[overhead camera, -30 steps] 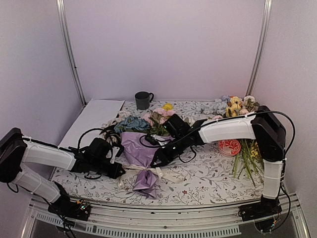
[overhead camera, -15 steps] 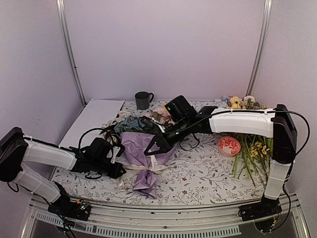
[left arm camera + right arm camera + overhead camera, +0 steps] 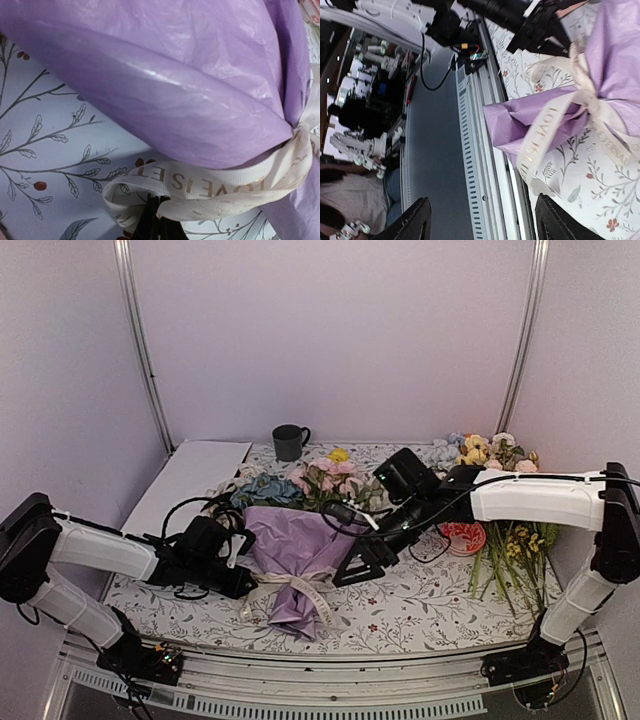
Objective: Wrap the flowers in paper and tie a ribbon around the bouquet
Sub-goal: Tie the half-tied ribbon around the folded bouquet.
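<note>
the right gripper has sprung wide and backed off, leaving the ribbon tied round the bouquet beside it, the left gripper still pinching one loop, so the tying isn't finished yet.

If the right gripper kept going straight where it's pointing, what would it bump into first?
Most likely the ribbon tied round the bouquet. The right gripper, jaws open, points at it, though depth is hard to judge.
</note>
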`<state>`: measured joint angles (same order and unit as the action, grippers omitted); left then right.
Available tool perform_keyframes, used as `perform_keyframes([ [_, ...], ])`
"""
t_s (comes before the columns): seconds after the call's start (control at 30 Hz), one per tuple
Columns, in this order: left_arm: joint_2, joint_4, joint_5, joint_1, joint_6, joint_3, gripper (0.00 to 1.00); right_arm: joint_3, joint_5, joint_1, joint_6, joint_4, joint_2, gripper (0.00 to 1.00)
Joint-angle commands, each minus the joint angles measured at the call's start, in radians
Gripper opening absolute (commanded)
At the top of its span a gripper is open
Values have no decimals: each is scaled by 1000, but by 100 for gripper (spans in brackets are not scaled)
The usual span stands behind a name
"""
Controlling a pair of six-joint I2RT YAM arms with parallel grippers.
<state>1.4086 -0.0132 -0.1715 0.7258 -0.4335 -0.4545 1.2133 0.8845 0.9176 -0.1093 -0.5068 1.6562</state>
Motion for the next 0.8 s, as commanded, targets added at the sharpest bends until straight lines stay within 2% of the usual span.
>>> perform_keyframes([
  [0.0, 24, 36, 2, 14, 15, 2, 0, -123, -12, -169, -33, 87, -126, 75],
  [0.1, 24, 36, -1, 16, 14, 1, 0, -171, -192, -204, -200, 164, -48, 73],
  [0.23, 21, 43, 4, 18, 18, -1, 0, -246, -106, -169, -456, 513, 64, 68],
  [0.3, 15, 44, 8, 19, 18, 3, 0, -209, -184, -136, -490, 543, 106, 69],
  [0.5, 23, 39, 4, 20, 22, 2, 0, -160, -173, -100, -544, 645, 249, 72],
  [0.63, 24, 33, 3, 23, 19, 5, 0, -165, -225, -88, -591, 641, 289, 72],
  [0.7, 21, 33, 4, 21, 21, 8, 0, -158, -278, -75, -590, 603, 284, 70],
  [0.77, 19, 35, 5, 23, 23, 8, 0, -141, -322, -68, -576, 553, 284, 61],
])
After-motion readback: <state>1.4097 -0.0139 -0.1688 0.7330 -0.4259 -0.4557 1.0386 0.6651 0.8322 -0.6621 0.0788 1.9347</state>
